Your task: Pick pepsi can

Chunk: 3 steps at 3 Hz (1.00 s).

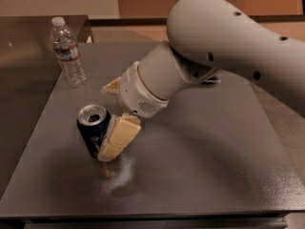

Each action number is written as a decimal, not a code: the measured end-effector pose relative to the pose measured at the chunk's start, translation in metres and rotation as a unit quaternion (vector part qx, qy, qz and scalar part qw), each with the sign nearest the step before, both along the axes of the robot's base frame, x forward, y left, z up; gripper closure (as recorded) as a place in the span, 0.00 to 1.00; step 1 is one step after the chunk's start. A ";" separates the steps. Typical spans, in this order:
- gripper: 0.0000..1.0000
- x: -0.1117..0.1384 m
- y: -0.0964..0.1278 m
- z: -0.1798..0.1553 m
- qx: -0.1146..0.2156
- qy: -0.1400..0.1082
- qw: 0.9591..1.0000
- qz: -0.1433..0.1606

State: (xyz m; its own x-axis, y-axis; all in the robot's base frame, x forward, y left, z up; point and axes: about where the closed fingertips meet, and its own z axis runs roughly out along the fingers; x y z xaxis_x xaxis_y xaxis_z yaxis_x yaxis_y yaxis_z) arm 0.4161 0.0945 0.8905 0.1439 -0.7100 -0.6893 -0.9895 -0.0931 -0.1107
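One can (pixel 93 130) stands front-left on the table (pixel 214 175) (upright). Gripper (pixel 107 121) sits low beside it, fingers apart: near finger (pixel 119 137) against the can's right side, far one behind. Step: reach, no grasp yet. Next: centre can between fingers, clamp, lift.

Cream claw (pixel 106 122) by apparently navy can (pixel 91 127)

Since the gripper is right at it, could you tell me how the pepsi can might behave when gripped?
The pepsi can stands tall on a small base, so the open gripper, one finger at its side, could probably tip it. Its top looks opened, so it may be light, dent easily or spill.
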 end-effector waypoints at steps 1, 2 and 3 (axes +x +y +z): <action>0.39 -0.006 0.007 0.003 0.008 0.005 1.000 0.012; 0.63 -0.010 0.010 0.008 0.017 0.007 1.000 0.022; 0.95 -0.005 0.008 0.025 0.026 0.006 0.999 0.022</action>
